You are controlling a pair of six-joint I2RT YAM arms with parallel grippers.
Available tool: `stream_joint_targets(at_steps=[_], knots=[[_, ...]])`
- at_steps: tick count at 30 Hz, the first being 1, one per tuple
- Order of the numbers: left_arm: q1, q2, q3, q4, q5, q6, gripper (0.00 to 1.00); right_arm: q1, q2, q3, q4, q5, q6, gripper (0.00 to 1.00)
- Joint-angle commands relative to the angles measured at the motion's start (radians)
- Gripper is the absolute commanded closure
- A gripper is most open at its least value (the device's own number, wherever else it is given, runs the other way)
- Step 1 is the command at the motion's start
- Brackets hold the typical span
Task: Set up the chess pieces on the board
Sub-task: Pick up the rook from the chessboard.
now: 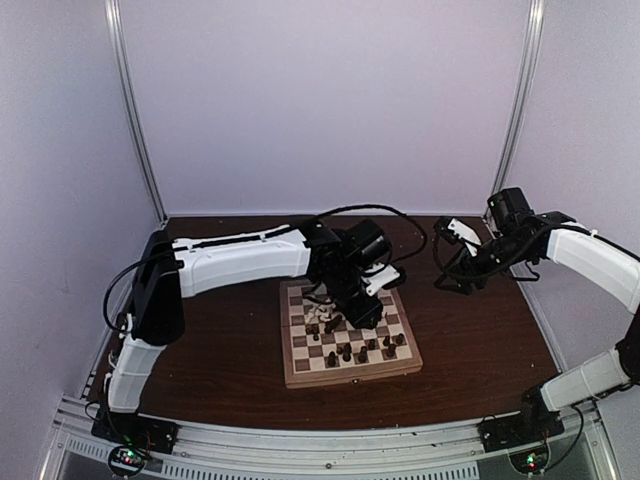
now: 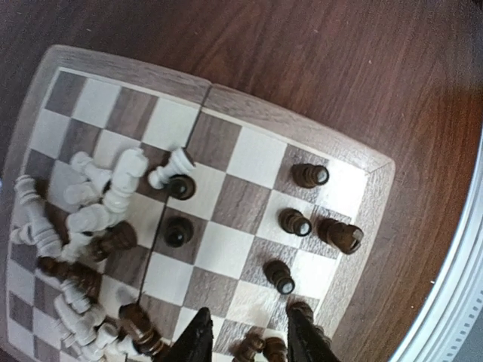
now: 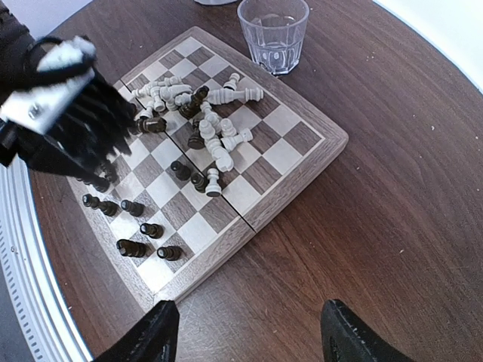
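Observation:
The board (image 1: pixel 300 375) lies in the middle of the table, and its pale rim (image 2: pixel 249 113) also shows in the left wrist view. A heap of white and dark chess pieces (image 3: pixel 204 124) lies tumbled across its middle (image 2: pixel 90 219). Several dark pieces stand on squares near one edge (image 2: pixel 295 222), and one lies tipped over (image 2: pixel 343 235). My left gripper (image 2: pixel 249 339) hangs low over that edge, its jaws apart, with two small dark pieces (image 2: pixel 260 348) between the fingers, untouched. My right gripper (image 3: pixel 249 339) is open over bare table beside the board's corner (image 3: pixel 151 290).
A clear drinking glass (image 3: pixel 273 30) stands on the table just past the board's far corner. The left arm (image 3: pixel 68 105) covers part of the board in the right wrist view. The table's metal rail (image 2: pixel 453 286) runs close to the board's edge.

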State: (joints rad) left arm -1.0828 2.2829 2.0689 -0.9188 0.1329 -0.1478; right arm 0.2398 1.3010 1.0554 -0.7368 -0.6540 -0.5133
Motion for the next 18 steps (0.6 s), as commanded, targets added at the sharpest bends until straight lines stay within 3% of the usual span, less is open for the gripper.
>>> stream_joint_targets(at_steps=[1, 4, 9, 18], knots=[[0.042, -0.14, -0.063, 0.01, -0.114, -0.041, 0.66, -0.007, 0.007, -0.001, -0.007, -0.008, -0.004, 0.33], [0.077, -0.201, -0.153, 0.032, -0.174, -0.075, 0.66, -0.005, 0.009, 0.0, -0.009, -0.009, -0.004, 0.33], [0.118, -0.249, -0.269, 0.037, -0.159, -0.104, 0.67, -0.006, 0.01, -0.001, -0.008, -0.008, -0.005, 0.33], [0.121, -0.25, -0.335, 0.064, -0.082, -0.112, 0.6, -0.006, 0.026, 0.004, -0.014, -0.007, -0.007, 0.33]])
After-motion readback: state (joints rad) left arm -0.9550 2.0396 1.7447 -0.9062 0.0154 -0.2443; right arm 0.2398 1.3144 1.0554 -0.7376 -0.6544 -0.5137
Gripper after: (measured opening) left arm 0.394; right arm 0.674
